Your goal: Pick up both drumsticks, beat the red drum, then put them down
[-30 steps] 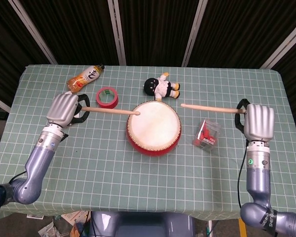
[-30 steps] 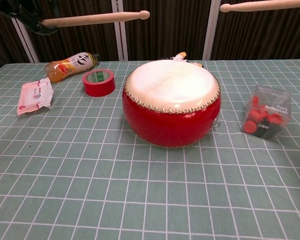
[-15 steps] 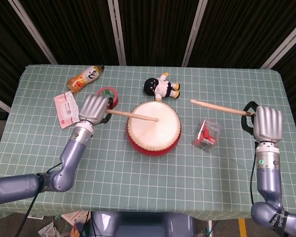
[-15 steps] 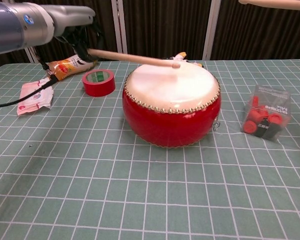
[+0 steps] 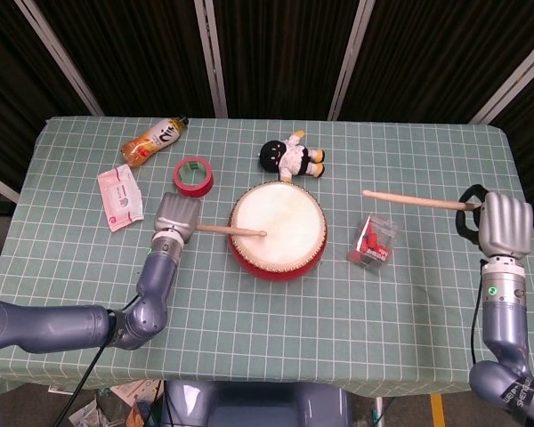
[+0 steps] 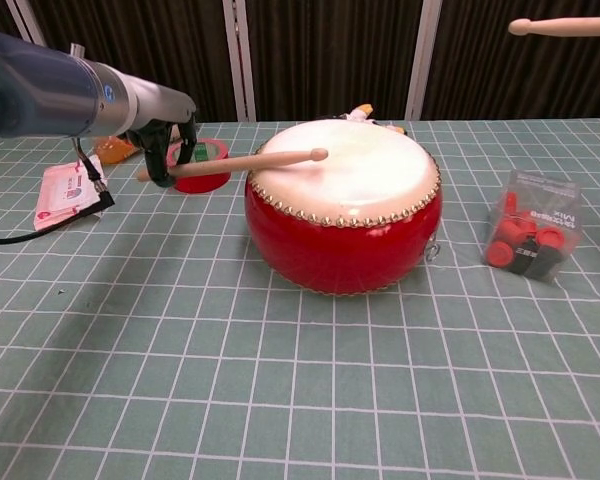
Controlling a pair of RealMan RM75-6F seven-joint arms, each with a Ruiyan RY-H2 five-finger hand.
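Observation:
The red drum [image 5: 278, 231] [image 6: 342, 220] with its white skin stands at the table's middle. My left hand [image 5: 176, 215] [image 6: 170, 140] grips a wooden drumstick [image 5: 231, 231] [image 6: 245, 163] just left of the drum, low by the table. Its tip lies over the near left part of the skin. My right hand [image 5: 505, 222] holds the other drumstick [image 5: 416, 200] [image 6: 565, 26] raised well right of the drum, tip pointing left above the red-capped box. The chest view shows only that stick's tip end, not the right hand.
A clear box of red caps [image 5: 373, 240] [image 6: 532, 237] sits right of the drum. A red tape roll [image 5: 194, 175], wipes packet [image 5: 117, 197] [image 6: 68, 192] and orange bottle [image 5: 153, 141] lie to the left. A black-and-white doll [image 5: 290, 157] lies behind the drum.
My left hand has dropped and pulled back toward the drum's left side, its stick tip sliding nearer on the skin. My right hand with its stick has moved further right.

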